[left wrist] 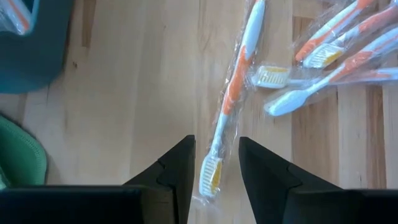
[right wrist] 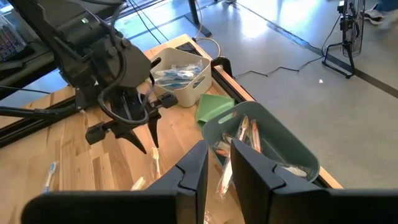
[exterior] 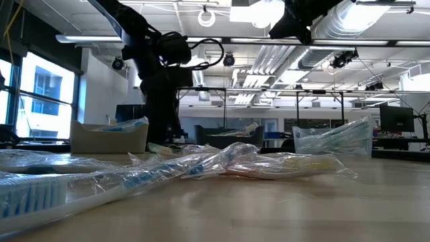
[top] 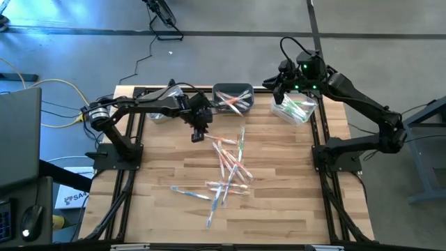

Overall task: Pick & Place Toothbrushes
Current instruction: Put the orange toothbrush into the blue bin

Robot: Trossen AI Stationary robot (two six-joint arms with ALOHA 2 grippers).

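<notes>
Many wrapped toothbrushes (top: 226, 174) lie scattered across the middle of the pale wooden table (top: 293, 202), some crossing one another, with blue, green and orange parts showing through their clear sleeves. We see the left gripper (top: 200, 132) reaching in over the far edge of this scatter, its fingers (left wrist: 177, 171) a narrow gap apart and straddling the head end of an orange brush (left wrist: 231, 99) lying flat on the planks; they do not appear to press on it. The right gripper (top: 281, 89) hangs at the far right corner beside a clear bin (top: 294, 108) of green brushes, its fingers slightly parted and holding nothing. A grey bin (top: 233, 97) with orange brushes sits at the far edge between the arms, a green cloth (right wrist: 211, 107) lies just beside it, and a white bin (right wrist: 180, 74) with blue brushes stands farther toward the left arm's side. The tabletop is made of light boards in a black frame (top: 324, 174). Around it we see a grey concrete floor (top: 230, 49) with a yellow cable (top: 42, 87) and a laptop (top: 17, 132) on the left side. From table height, the room behind shows windows (exterior: 40, 94), ceiling ducts (exterior: 349, 20) and monitors (exterior: 396, 119).
</notes>
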